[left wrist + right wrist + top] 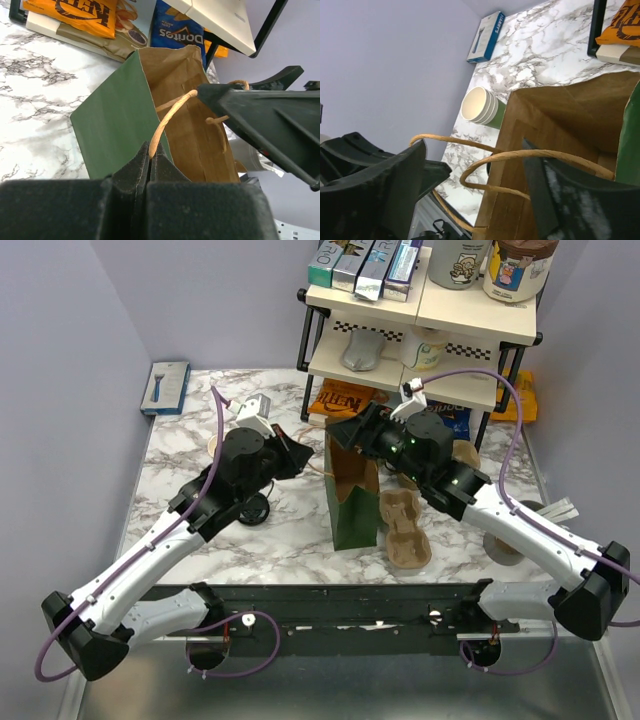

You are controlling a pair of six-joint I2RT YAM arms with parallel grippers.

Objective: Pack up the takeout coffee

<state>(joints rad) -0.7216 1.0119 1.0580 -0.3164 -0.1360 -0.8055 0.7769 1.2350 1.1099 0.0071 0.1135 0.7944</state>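
The takeout coffee cup (480, 105), dark green with a cream rim and inside, stands open on the marble left of a green paper bag (352, 502); several rims look nested. In the top view my left arm hides most of the cup (213, 445). A dark round thing (255, 508), perhaps the lid, lies under that arm. My left gripper (150, 152) is shut on one twine handle (170, 115) of the bag (115, 125). My right gripper (475, 185) stands open over the bag's mouth, the other handle loop (520, 156) lying loose between its fingers.
Two brown pulp cup carriers (405, 530) lie right of the bag. A grey cup with white sticks (530, 520) sits under my right arm. A shelf rack (420, 330) with snack bags (340, 400) stands behind. A blue razor box (165, 387) lies back left.
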